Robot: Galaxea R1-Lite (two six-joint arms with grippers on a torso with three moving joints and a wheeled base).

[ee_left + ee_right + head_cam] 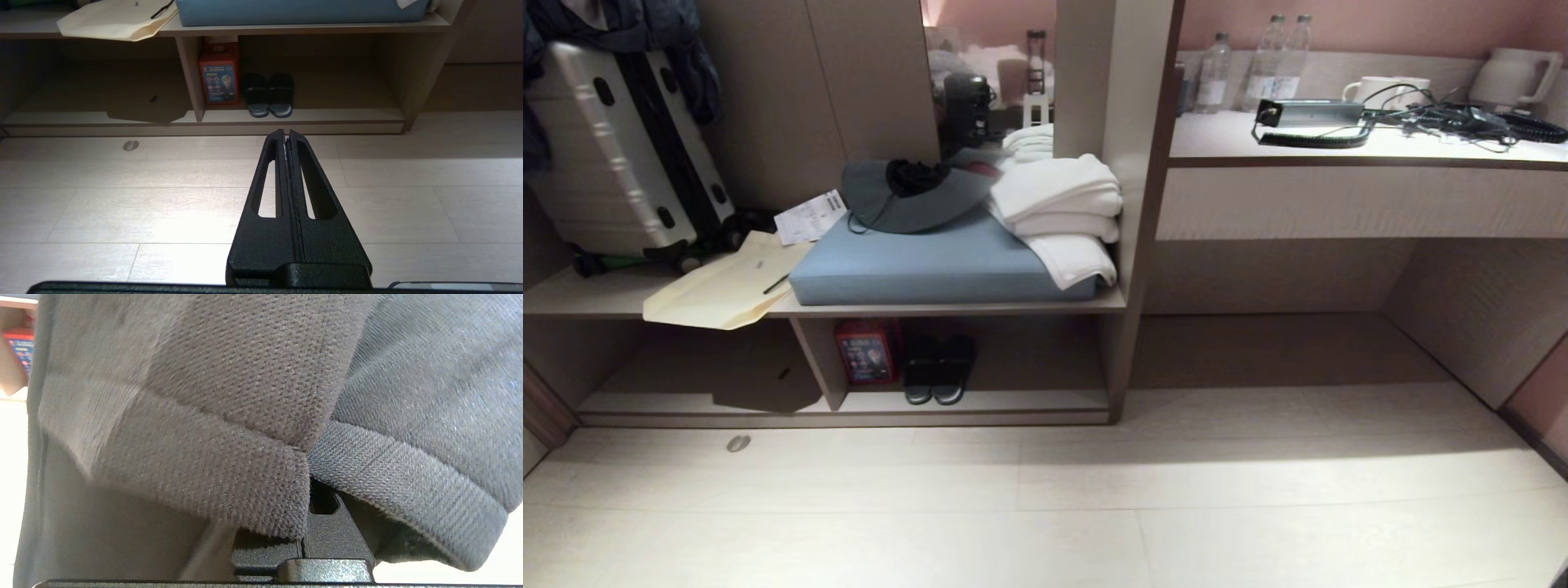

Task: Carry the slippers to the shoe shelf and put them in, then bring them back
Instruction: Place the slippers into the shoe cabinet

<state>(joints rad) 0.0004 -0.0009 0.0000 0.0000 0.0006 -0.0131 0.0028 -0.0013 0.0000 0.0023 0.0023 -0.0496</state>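
Hanging from the right gripper, whose jaws are closed tight on their bound collars, the slippers appear light, soft and floppy; the doubled edge binding is judged the firmest hold. Left gripper is pressed shut, empty, facing the shoe shelf. Writing on the red box is illegible.

slides in the shoe shelf, right of a box, under the cushion
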